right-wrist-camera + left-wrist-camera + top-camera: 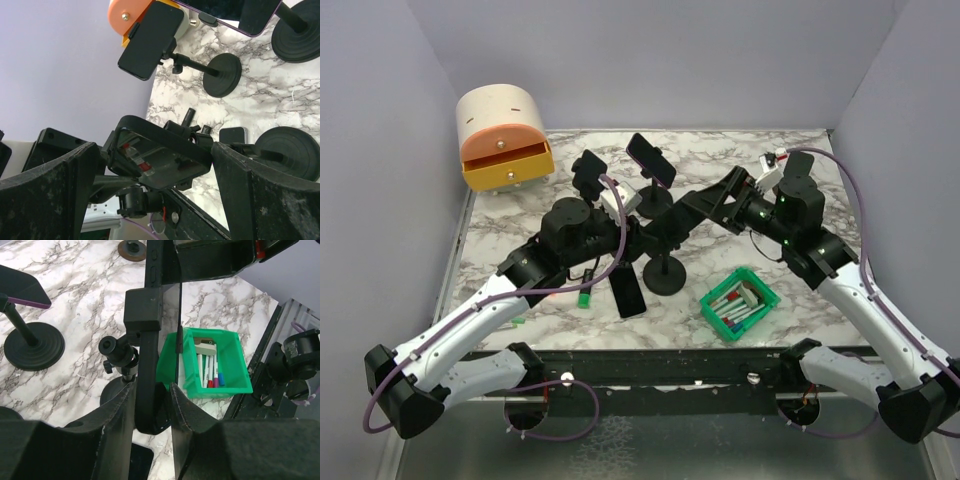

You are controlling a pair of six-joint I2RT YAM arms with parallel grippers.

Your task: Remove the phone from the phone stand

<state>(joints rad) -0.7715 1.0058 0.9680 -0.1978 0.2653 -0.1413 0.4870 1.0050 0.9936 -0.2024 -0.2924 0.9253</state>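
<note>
The black phone [150, 365] is still in the clamp [142, 310] of the near phone stand [666, 272]. In the left wrist view I see it edge-on. My left gripper [151, 407] is shut on its lower edge, one finger on each face. In the top view the left gripper [642, 236] and the right gripper [696, 206] meet over this stand, and they mostly hide the phone. My right gripper [157, 185] is open wide. The phone's glossy screen [160, 160] lies between its fingers [265, 190], and I see no contact.
Two more stands hold phones at the back [650, 160] [589, 173]. Another phone [628, 293] lies flat beside the near stand's base. A green bin of markers [740, 303] is at the front right. An orange drawer box [503, 140] is at the back left. A green marker [585, 297] lies nearby.
</note>
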